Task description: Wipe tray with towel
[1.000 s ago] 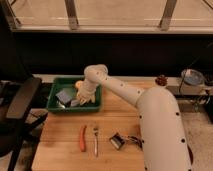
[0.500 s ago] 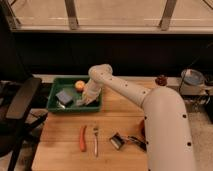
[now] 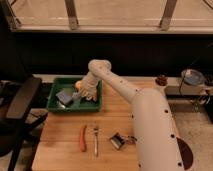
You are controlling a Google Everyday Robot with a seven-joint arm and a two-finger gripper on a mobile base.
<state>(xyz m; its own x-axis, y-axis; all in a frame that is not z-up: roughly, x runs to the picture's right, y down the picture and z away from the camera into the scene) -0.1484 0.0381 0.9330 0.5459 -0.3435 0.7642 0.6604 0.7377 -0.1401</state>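
The green tray (image 3: 54, 106) sits at the back left of the wooden table. My arm reaches over from the right, and my gripper (image 3: 88, 93) is down inside the tray's right half. A pale blue-grey towel (image 3: 75, 98) is held in the gripper's shut fingers, sticking out to the left. A darker blue sponge block (image 3: 64, 96) lies left of the towel. A small orange-yellow thing (image 3: 78, 85) sits at the tray's back, beside the gripper.
On the table in front of the tray lie an orange carrot-like stick (image 3: 82, 138), a fork (image 3: 95, 140) and a small black object (image 3: 117, 141). A black chair (image 3: 20, 105) stands to the left. A red-brown bowl (image 3: 161, 80) and a grey bowl (image 3: 192, 77) are at the back right.
The gripper slid a little to the right inside the tray, then back to the left. The towel has moved with it; the tray and the other things in it have stayed put.
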